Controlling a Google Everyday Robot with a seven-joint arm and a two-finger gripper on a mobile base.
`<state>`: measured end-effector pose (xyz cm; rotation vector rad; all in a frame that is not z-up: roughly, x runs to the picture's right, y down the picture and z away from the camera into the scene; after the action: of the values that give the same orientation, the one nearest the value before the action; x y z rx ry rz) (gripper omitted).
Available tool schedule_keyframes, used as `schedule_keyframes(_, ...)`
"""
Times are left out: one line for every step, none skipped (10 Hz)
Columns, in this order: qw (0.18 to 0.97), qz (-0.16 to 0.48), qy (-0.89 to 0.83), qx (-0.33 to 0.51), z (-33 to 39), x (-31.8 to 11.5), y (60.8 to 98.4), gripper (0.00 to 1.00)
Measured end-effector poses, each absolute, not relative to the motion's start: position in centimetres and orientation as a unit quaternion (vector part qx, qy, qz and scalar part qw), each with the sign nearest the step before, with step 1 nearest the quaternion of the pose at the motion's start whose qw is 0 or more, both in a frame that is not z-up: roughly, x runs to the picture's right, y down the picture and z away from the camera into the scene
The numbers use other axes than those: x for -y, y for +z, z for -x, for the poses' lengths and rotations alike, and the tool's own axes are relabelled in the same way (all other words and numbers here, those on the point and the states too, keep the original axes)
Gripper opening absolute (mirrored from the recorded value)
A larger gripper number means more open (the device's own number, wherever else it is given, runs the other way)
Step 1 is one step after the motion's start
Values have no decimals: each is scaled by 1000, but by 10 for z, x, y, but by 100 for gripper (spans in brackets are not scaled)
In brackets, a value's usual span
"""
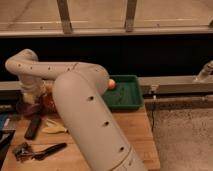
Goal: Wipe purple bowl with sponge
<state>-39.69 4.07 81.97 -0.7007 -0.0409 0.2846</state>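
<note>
My gripper (33, 91) hangs at the end of my white perforated arm (85, 115), well to the left of the green rectangular plastic tray (127, 95), at the far side of the wooden tabletop (133, 123). I cannot tell whether it is open or closed. A pale yellow soft mass at its lower end looks like the sponge (29, 97). Its outline is hidden against the gripper, so I cannot tell which way its long axis runs.

The round, shallow, dark purple bowl (23, 108) sits right below the gripper, farther from the tray than anything else near it. It stands upright with its opening facing up, and being round it has no long axis. The red-orange bowl (49, 103) lies just beside it on the tray's side; I cannot tell whether the two touch.

Nearer the front edge than the tray are a dark oblong block (33, 127), a flat yellow banana-like item (53, 128) and a black-handled tool (47, 150). A small orange ball (111, 83) rests at the tray's left rim. Bare wood shows in front of the tray, up to the tabletop's right edge. My arm crosses the middle of the tabletop.
</note>
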Motion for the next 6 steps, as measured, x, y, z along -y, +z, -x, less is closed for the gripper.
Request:
schedule_keyframes(926,353,131,1,397,-45,829,0)
schedule_keyframes(923,361,133,-6,393,-50,836,0)
schedule_keyframes(920,369,135,-12,387,-56,840,0)
schedule_keyframes(915,376,143,-20,376,-62,844,0)
schedule_keyframes(913,379,147,-24,371,-65,845,0)
schedule_keyframes(912,380,150,-25,369,-66,845,0)
